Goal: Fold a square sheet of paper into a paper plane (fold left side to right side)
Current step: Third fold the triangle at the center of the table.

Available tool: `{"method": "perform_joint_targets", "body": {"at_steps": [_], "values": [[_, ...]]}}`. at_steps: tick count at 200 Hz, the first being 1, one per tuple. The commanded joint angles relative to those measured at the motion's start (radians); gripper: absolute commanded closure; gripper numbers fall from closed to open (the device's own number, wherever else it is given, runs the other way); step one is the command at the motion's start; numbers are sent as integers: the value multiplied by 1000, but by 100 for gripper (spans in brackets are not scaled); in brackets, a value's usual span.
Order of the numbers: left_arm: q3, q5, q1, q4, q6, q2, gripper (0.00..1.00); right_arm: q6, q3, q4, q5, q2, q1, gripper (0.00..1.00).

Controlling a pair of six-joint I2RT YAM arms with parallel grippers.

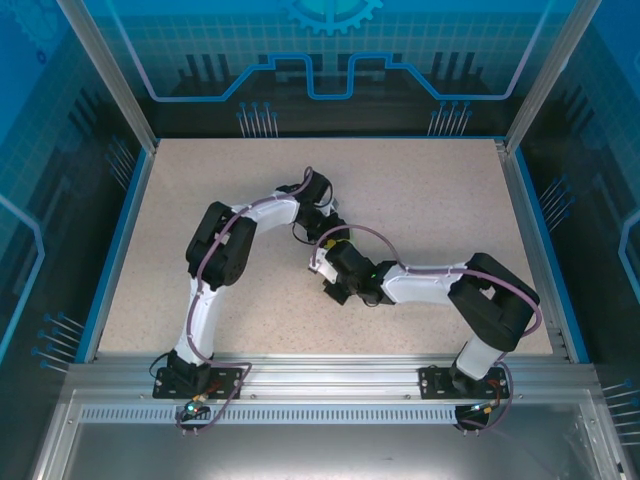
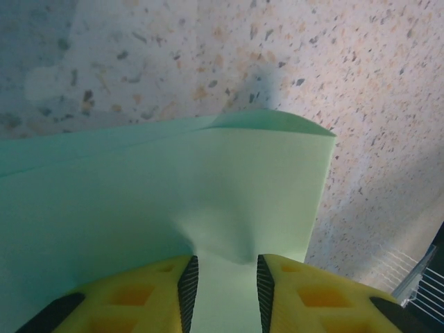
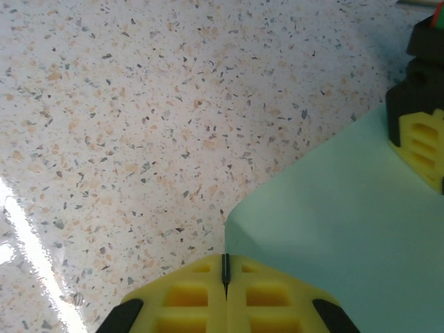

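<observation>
Left wrist view: the left gripper has its fingers apart with a narrow gap, tips down at the sheet of paper. The paper is puckered into a small ridge right at the gap. I can't tell whether it's actually pinched. The sheet is pale mint green and fills the frame from 6 through 9 o'clock, with a corner out at 2 o'clock. Its far edge near 1 o'clock shows a darker lip that looks slightly lifted, with a shadow on the speckled tabletop just beyond.

Right wrist view: the right gripper has its fingers pressed together, just a thin dark line between them. A rounded corner of the sheet sits just beside the tips, and the sheet spreads toward 4 o'clock. I can't tell if that corner is caught. A yellow finger of the left gripper sits over the sheet at 3 o'clock.

Top view: the left arm and right arm both reach to mid-tabletop, wrists close together.
</observation>
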Motion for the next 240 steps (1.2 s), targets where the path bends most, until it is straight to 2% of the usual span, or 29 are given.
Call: {"method": "perform_joint_targets", "body": {"at_steps": [1, 61, 91, 149, 187, 240], "values": [[18, -10, -5, -58, 30, 32, 67, 30, 30, -34, -76, -24, -30, 100], [10, -31, -5, -85, 55, 11, 67, 46, 36, -50, -146, -30, -60, 100], [19, 52, -8, -49, 49, -32, 67, 51, 33, -49, -149, -30, -69, 100], [33, 129, -29, -44, 65, -92, 66, 70, 24, -43, -156, -30, -91, 100], [64, 151, -36, -44, 68, -47, 66, 71, 26, -42, -158, -29, -92, 100], [171, 151, -37, -82, 72, 92, 65, 72, 30, -49, -158, -25, -94, 100]]}}
